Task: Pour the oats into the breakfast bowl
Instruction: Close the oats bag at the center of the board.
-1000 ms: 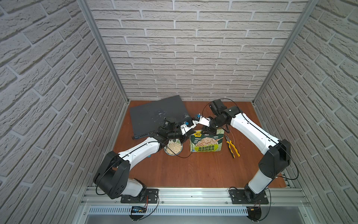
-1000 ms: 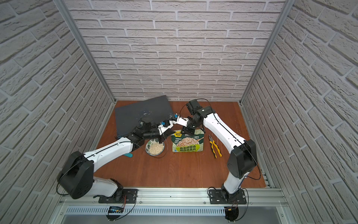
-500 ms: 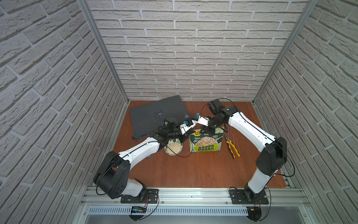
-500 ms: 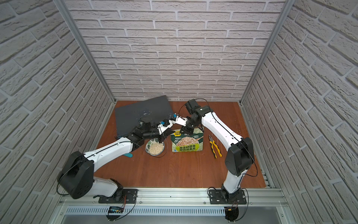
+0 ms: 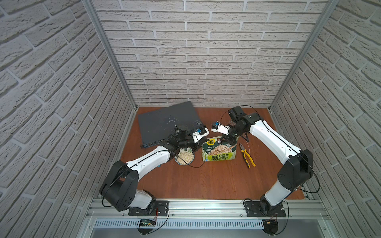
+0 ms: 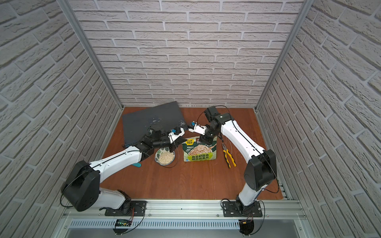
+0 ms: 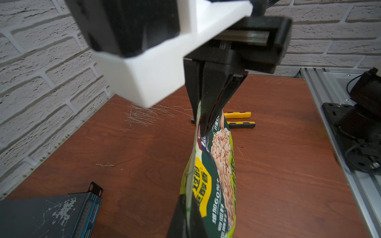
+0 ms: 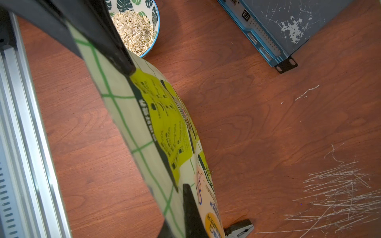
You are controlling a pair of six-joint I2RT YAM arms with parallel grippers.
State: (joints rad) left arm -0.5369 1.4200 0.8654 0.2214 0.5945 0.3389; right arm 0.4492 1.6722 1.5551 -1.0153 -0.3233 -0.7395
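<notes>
Judging by the oats (image 8: 134,31) heaped in the breakfast bowl (image 8: 132,5), the pour looks done — the pouch (image 5: 218,152) stands upright just beside the bowl, one top corner pinched by the closed left gripper (image 8: 127,71) while the closed right gripper (image 7: 204,131) slides along the top edge — with only pressing it shut and letting go left.

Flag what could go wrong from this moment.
The left jaws pinch the upright pouch only at a top corner, the right jaws only at its top edge; the film could slip free when lifted.
The bowl, beside the pouch, holds a heap of oats; pouring more might spill over its rim.
The pliers lie near the pouch's other side and could get knocked.
</notes>
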